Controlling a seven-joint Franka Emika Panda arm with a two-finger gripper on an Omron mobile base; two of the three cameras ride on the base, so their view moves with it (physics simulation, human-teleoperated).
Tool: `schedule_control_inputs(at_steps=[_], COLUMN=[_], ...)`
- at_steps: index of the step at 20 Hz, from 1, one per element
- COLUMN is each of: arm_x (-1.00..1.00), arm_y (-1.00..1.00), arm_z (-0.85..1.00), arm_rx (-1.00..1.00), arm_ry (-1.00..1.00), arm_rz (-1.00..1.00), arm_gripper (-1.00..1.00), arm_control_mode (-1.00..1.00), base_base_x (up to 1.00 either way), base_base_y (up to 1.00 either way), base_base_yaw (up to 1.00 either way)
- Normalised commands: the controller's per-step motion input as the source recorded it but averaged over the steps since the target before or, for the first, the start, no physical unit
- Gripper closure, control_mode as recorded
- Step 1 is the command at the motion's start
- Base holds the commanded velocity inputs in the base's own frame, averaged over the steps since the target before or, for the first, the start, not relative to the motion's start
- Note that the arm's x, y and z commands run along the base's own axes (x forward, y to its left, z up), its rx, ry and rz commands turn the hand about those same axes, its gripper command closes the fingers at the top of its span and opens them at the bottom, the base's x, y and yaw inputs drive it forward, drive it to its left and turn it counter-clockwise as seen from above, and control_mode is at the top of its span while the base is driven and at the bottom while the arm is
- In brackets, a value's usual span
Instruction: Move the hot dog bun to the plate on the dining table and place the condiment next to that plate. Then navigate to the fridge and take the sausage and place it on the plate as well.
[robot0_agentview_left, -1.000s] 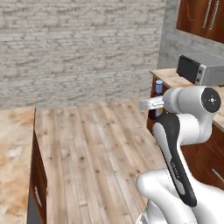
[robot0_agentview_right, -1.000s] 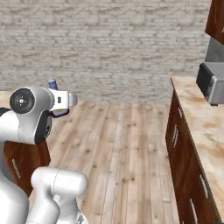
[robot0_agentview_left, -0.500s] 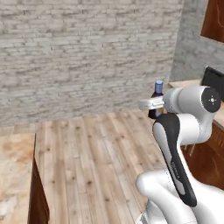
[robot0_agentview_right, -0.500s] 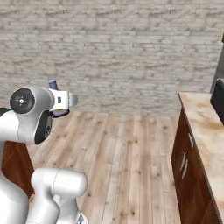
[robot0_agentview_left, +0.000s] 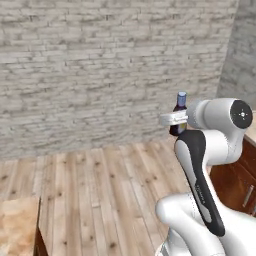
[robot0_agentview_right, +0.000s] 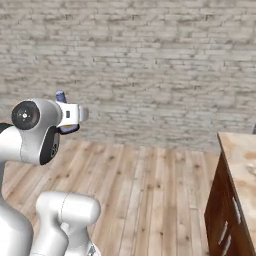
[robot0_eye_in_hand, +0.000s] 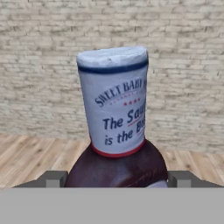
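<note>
The tool (robot0_eye_in_hand: 113, 179) is clamped on the condiment (robot0_eye_in_hand: 116, 127), its two fingertips (robot0_eye_in_hand: 52, 178) pressed against either side of the bottle's dark body. The bottle stands upright in the grip, held high above the wooden floor (robot0_agentview_left: 100, 190) before the brick wall (robot0_agentview_right: 150, 65). A kitchen counter corner shows at right.

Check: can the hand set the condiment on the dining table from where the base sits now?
Probably not yet. The hand holds the condiment upright over open wood floor, while the dining table shows just a corner, low and far left.
</note>
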Motion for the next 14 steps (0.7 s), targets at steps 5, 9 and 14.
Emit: schedule_control_inputs(at_steps=[5,9,14], arm_x=[0.00,0.00,0.00], arm_y=[0.00,0.00,0.00], arm_z=[0.00,0.00,0.00], arm_rx=[0.00,0.00,0.00], arm_ry=[0.00,0.00,0.00], arm_rz=[0.00,0.00,0.00], arm_gripper=[1.00,1.00,1.00], arm_control_mode=[1.00,1.00,1.00], base_base_x=[1.00,1.00,1.00], base_base_y=[0.00,0.00,-0.04], base_base_yaw=[0.17,0.36,0.59])
